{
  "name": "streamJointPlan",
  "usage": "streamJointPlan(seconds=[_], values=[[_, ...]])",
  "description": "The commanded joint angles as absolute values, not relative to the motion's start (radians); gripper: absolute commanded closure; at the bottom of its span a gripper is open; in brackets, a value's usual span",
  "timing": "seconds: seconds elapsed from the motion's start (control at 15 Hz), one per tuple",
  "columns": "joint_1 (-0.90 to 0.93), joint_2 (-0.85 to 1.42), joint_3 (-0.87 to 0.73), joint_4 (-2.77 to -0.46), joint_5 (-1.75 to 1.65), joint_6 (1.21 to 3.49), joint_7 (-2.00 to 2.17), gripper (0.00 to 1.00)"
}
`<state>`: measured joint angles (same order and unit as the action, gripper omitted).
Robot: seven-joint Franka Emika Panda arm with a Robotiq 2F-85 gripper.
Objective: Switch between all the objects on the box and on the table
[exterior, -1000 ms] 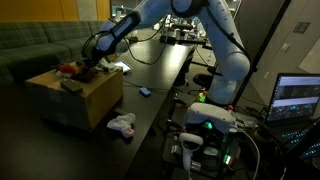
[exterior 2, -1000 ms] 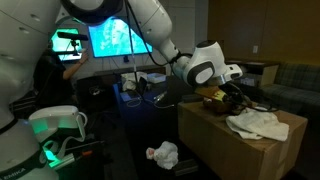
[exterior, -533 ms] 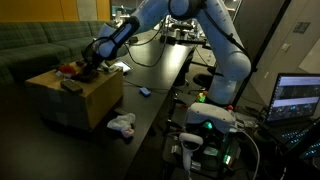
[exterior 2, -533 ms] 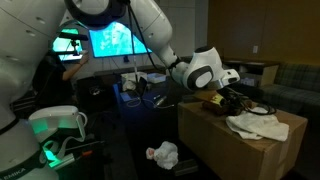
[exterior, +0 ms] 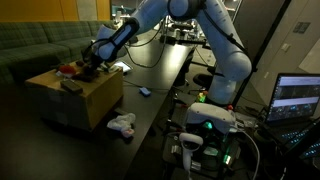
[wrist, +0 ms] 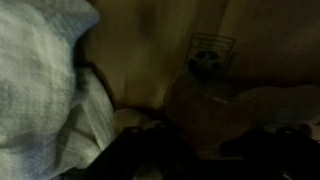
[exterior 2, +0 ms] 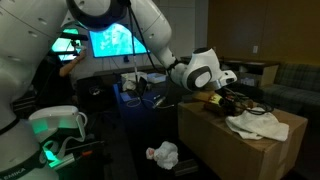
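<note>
Poised at the end of the white arm, the pincer (exterior: 88,68) hangs low over the top of the cardboard box (exterior: 78,100), left of centre in an exterior view and right of centre in the other exterior picture (exterior 2: 232,100). It is open, but how far, and whether it is moving, I cannot tell: both exterior views are dim, and the wrist view is dark and blurred, with only black shapes along its lower edge.

On the box top a red object (exterior: 67,69) sits just left of the pincer, and a crumpled white cloth (exterior 2: 262,124) lies toward the right end of the box, near the pincer; the same cloth fills the left side of the wrist view (wrist: 40,80), beside bare cardboard with a printed mark (wrist: 208,60).

Below the box, on the dark table (exterior: 165,80), a white bundle (exterior: 122,124) lies just beside the box's lower right corner, and a small blue item (exterior: 145,92) lies further up, apart from both.
</note>
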<state>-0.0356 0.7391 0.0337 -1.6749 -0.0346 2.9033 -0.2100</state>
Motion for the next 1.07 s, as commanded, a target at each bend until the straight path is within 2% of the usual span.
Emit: streamJointPlan(seconds=[0.0,0.13,0.27,0.33,0.47,0.73,1.0], values=[[-0.119,0.692,0.132,-1.679,-0.044,2.785,-0.326,0.82],[-0.191,0.648,0.214,-1.696,-0.015,2.702,-0.440,0.91],[-0.250,0.605,0.269,-1.719,0.018,2.629,-0.545,0.91],[-0.278,0.577,0.289,-1.741,0.037,2.601,-0.598,0.88],[-0.334,0.526,0.323,-1.774,0.090,2.525,-0.711,0.92],[-0.379,0.423,0.282,-1.873,0.195,2.395,-0.915,0.90],[-0.369,0.352,0.183,-2.005,0.225,2.359,-1.028,0.90]])
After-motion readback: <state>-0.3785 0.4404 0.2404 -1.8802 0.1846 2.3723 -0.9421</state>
